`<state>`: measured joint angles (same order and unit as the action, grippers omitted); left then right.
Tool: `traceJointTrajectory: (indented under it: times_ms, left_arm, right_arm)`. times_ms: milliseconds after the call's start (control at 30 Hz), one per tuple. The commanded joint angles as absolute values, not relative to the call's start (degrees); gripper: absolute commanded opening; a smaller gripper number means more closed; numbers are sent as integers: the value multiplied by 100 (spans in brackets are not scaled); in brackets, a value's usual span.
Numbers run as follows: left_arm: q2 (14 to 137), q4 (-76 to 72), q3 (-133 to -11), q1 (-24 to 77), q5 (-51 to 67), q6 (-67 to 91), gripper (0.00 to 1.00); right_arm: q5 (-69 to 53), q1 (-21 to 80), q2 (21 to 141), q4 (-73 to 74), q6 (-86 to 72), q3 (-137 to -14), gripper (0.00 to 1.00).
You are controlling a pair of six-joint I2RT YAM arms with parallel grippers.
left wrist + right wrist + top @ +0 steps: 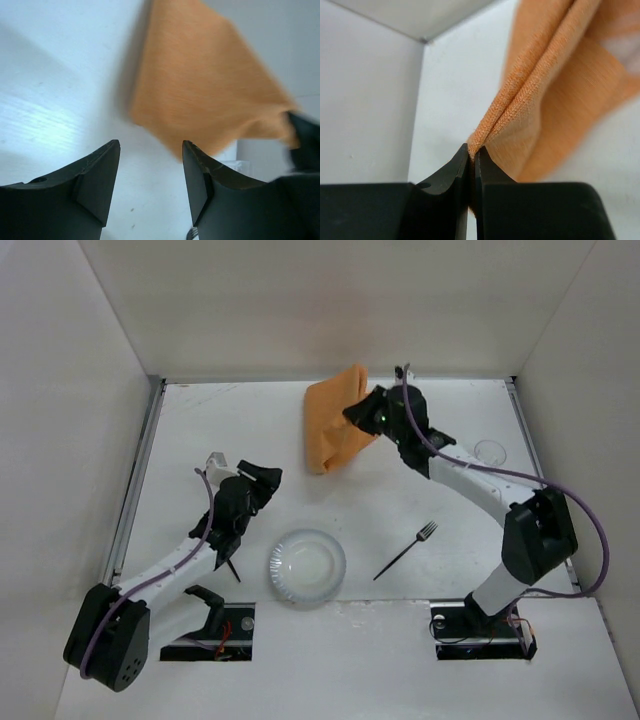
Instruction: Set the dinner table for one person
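Cloth (335, 425) pinched in my right jaws, hanging toward seven o'clock, at two o'clock from my spread left jaws.

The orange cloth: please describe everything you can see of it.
The orange cloth is plain woven fabric, without pattern, at the far middle of the white table. The right gripper is shut on a doubled edge, holding that side up, so it hangs in folds; its near end seems to rest on the table. Nothing else touches it.
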<state>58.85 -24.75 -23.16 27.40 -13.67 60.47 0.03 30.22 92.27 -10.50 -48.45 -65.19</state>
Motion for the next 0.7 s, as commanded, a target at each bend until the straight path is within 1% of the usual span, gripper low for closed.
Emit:
traceJointTrajectory:
  times_ms: [0, 100, 167, 233, 333, 367, 467, 567, 667]
  left_arm:
    - [5652, -2022, -1961, 2606, -1240, 6011, 50]
    - [5397, -1978, -1758, 2474, -1143, 6029, 50]
    - [5309, -1960, -1679, 2387, -1055, 6029, 50]
    - [5256, -1942, -1617, 2281, -950, 6073, 50]
    - [5238, -1942, -1538, 2097, -791, 6108, 50]
    - [5230, -1934, -1521, 2035, -765, 6108, 50]
    - [5168, -1820, -1512, 1745, -563, 6082, 49]
    - [5019, -1644, -1608, 1508, -448, 6056, 49]
    - [4861, -1565, -1678, 1542, -518, 6056, 49]
  right_arm:
    - [764, 3299, 9288, 85, -3711, -8072, 5]
    - [843, 3668, 10323, 858, -3209, -9819, 3]
    - [835, 3897, 11306, 1447, -3007, -11487, 3]
    - [695, 4073, 12413, 2211, -2883, -13612, 3]
    - [484, 4188, 14215, 3311, -2821, -17784, 3]
    - [431, 4170, 14168, 3209, -2908, -17989, 3]
    - [422, 3925, 12679, 2384, -3234, -15958, 1]
    - [483, 3714, 11290, 1699, -3042, -14218, 1]
    - [519, 3547, 9971, 872, -2988, -12450, 2]
